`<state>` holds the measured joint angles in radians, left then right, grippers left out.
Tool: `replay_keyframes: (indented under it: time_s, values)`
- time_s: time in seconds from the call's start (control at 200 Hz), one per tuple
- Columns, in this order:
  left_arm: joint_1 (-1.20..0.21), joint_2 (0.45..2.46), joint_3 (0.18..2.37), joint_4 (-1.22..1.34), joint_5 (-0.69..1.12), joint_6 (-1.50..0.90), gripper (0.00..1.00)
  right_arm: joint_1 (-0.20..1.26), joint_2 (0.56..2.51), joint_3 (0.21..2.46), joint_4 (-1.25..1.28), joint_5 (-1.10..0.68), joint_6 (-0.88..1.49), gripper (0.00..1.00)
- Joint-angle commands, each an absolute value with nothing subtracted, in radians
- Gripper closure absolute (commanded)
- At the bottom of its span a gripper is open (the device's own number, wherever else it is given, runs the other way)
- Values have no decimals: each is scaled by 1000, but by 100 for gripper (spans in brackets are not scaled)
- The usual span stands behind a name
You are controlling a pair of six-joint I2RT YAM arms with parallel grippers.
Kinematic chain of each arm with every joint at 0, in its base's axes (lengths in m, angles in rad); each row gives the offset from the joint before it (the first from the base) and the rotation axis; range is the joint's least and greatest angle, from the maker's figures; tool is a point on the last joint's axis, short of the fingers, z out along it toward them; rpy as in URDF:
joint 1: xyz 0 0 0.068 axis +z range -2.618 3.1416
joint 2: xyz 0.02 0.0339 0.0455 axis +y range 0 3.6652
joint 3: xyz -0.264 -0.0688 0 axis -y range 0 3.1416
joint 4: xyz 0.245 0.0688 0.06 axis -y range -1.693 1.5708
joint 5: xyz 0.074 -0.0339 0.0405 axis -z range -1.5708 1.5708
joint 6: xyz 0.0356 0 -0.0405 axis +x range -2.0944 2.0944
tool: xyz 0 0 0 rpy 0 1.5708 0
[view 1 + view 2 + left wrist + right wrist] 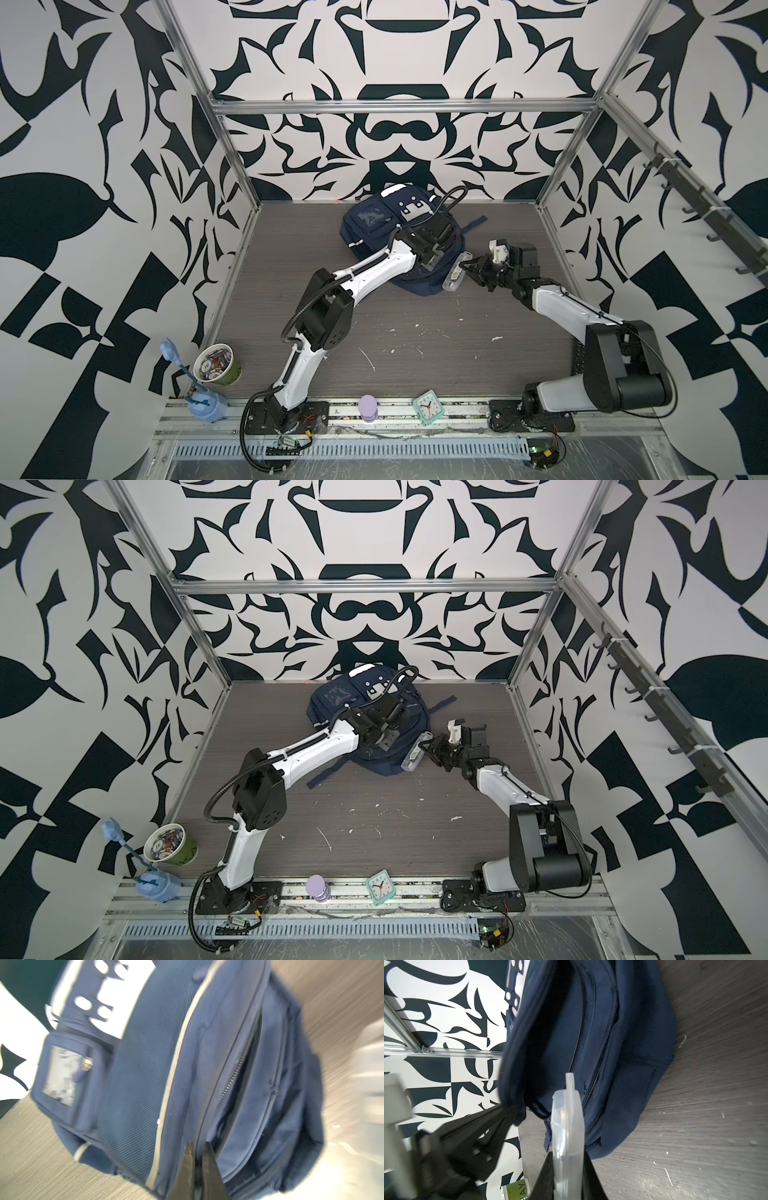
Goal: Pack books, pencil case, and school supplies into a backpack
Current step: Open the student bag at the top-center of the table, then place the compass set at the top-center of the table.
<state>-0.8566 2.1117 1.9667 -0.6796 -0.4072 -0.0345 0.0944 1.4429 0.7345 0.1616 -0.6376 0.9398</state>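
The navy backpack (365, 232) (332, 704) lies at the back of the table, its main zip gaping in the left wrist view (245, 1076) and the right wrist view (623, 1064). My left gripper (432, 262) (384, 744) (198, 1144) is shut on the fabric edge of that opening and also shows in the right wrist view (517, 1113). My right gripper (464, 268) (427, 746) (568, 1156) is shut on the school supplies (454, 279) (411, 759) (568, 1118), a clear plastic packet, just outside the opening at the backpack's right side. The books and the pencil case are out of view.
A green paper cup (218, 365) of small items and a pale blue figure (199, 399) stand front left. A lilac bottle (368, 409) and a teal alarm clock (428, 405) sit on the front rail. A backpack strap (328, 775) trails over the table.
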Motion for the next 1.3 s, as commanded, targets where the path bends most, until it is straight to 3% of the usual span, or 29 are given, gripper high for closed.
replay_keyframes:
  time_s: [0.0, 0.5, 0.735, 0.9, 1.295]
  values:
    - [-856, 2017, 2029, -713, -271, -86, 100, 119, 1468, 798, 267, -664, 988, 100]
    - [-827, 1946, 1949, -694, -143, -171, 100, 201, 1783, 976, 535, -635, 1206, 100]
    - [-827, 1951, 1953, -694, -117, -185, 100, 266, 2011, 1084, 901, -654, 1456, 99]
    - [-819, 1945, 1934, -686, -118, -200, 100, 287, 2045, 1178, 759, -614, 1385, 97]
    - [-799, 1968, 1931, -671, -79, -220, 100, 308, 2013, 1407, 89, -567, 987, 48]
